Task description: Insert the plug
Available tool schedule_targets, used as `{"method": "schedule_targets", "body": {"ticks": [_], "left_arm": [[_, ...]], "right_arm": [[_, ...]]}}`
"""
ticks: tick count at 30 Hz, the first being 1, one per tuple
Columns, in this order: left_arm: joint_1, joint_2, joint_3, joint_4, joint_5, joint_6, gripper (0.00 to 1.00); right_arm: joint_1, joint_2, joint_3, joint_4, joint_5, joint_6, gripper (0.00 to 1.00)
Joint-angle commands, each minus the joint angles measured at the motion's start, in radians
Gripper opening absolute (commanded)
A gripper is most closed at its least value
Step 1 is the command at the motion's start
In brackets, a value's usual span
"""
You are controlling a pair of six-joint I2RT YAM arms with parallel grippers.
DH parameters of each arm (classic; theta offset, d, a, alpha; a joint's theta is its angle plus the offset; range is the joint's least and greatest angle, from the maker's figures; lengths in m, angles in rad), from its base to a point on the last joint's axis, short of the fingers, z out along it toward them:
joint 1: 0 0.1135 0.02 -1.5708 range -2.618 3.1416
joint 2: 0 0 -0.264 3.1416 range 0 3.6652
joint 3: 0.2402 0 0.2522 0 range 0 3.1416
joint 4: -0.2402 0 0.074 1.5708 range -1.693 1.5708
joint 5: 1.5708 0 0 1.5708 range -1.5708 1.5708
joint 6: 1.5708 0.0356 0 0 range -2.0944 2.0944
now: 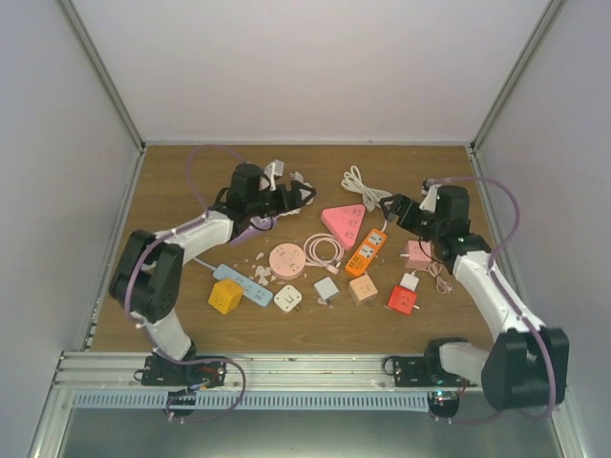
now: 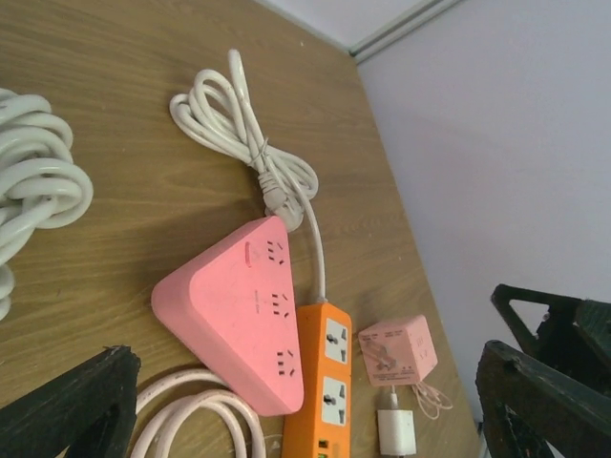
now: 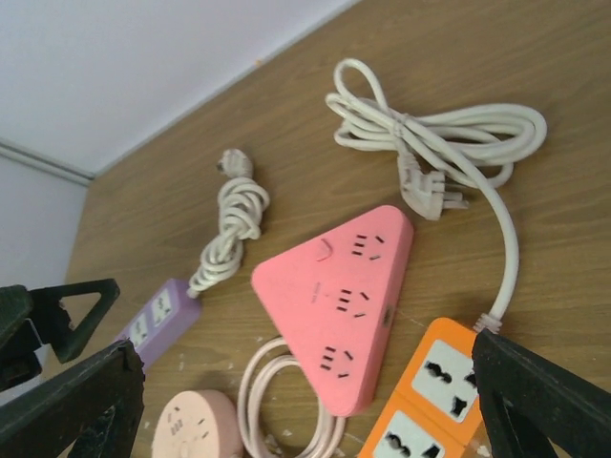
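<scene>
Plainly, both hands are released and grasp nothing. The left hand point(image 2: 305, 361) hangs with its fingers point(image 2: 72, 405) spread wide above the pink strip point(image 2: 239, 315). The right hand point(image 3: 305, 358) is spread likewise above the same strip from the opposite side. Every finger is cut off by the frame edge.

The plug point(image 3: 425, 196) lies flat on the worktop point(image 3: 535, 57), just beside one corner of the pink strip and apart from both hands. Its white cord point(image 3: 449, 134) sits in a tied bundle touching it, then runs into the orange strip point(image 3: 439, 382), whose near end is cut off in both wrist views.

Farther out, a purple strip point(image 3: 153, 320) is partly hidden behind a right finger, and a round socket point(image 3: 196, 429) is cropped at the bottom. A pink cube point(image 2: 399, 351) stands beside the orange strip, with a white charger point(image 2: 396, 431) cropped below it. From above, the left fingertips are hard to separate from a heap of white cable point(image 1: 284, 181).
</scene>
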Motion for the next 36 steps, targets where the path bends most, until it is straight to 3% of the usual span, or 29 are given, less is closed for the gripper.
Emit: {"method": "schedule_targets", "body": {"ticks": [1, 9, 15, 19, 22, 26, 36], "left_arm": [[-0.031, 0.087, 0.096, -0.001, -0.014, -0.006, 0.94], [-0.059, 0.221, 0.180, 0.018, 0.030, -0.014, 0.88], [-0.078, 0.289, 0.246, -0.063, 0.019, -0.037, 0.82], [-0.105, 0.297, 0.236, -0.133, -0.071, -0.054, 0.82], [-0.116, 0.320, 0.213, -0.123, -0.057, -0.076, 0.82], [-0.121, 0.345, 0.197, -0.063, -0.029, -0.085, 0.73], [-0.133, 0.403, 0.230, -0.048, -0.070, -0.102, 0.73]], "right_arm": [[0.022, 0.110, 0.022, 0.058, 0.031, -0.011, 0.93], [0.081, 0.309, 0.108, 0.085, 0.053, -0.043, 0.91], [0.119, 0.459, 0.169, 0.099, 0.070, -0.056, 0.78], [0.146, 0.520, 0.180, 0.114, 0.090, -0.049, 0.75], [0.154, 0.567, 0.195, 0.122, 0.084, -0.049, 0.72], [0.156, 0.610, 0.217, 0.136, 0.074, -0.072, 0.69], [0.156, 0.703, 0.284, 0.109, 0.105, -0.085, 0.62]]}}
